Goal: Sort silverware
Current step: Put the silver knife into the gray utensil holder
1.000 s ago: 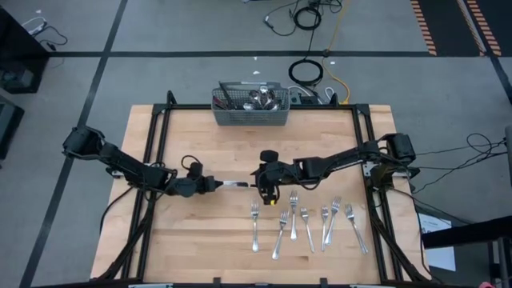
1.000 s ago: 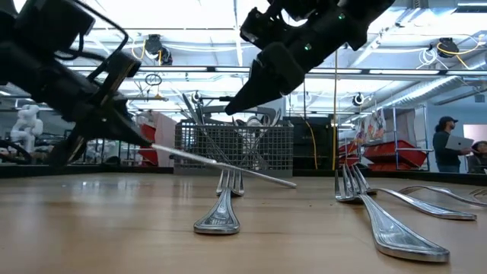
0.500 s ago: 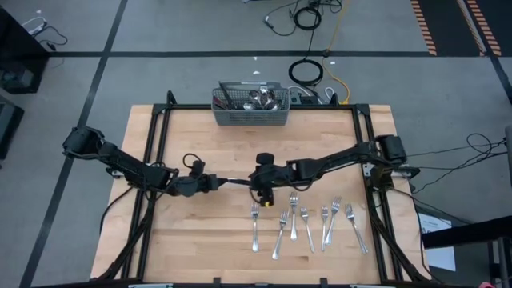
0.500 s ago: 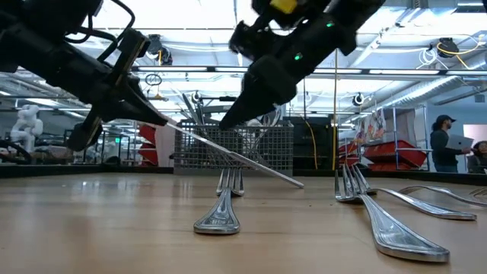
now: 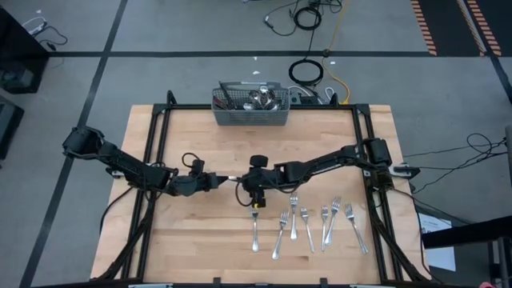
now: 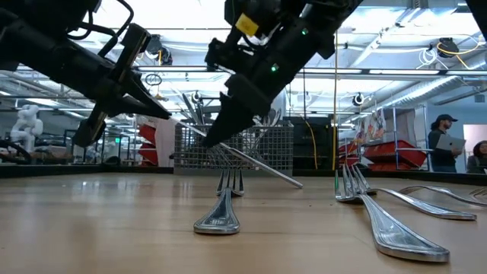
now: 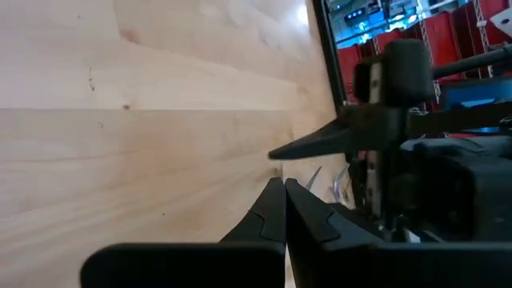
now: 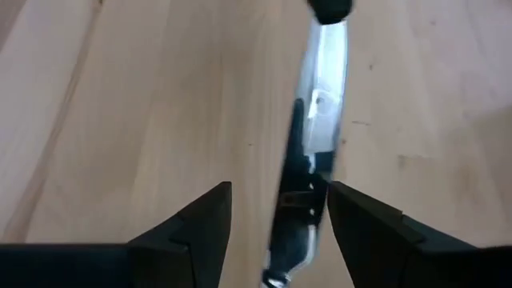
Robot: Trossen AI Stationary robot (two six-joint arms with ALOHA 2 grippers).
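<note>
Over your pale wooden tabletop (image 5: 200,240), the left gripper (image 5: 214,182) pinches a slim silver table knife (image 8: 318,136) at mid-table; the right gripper (image 8: 272,212) straddles its blade, fingers partly open.

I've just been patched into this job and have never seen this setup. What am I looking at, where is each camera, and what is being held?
Two dark robot arms work at a wooden table. One camera looks straight down, one sits at table height, and one rides on each wrist.

Six forks lie in a row near the front edge. A grey mesh basket at the back holds more cutlery.

The left claw is shut on the end of a table knife, holding it slanted above the wood. The right claw is open, one finger on either side of the knife, not yet gripping. It looks like a handover.

A person with a laptop stands in the room behind.
</note>
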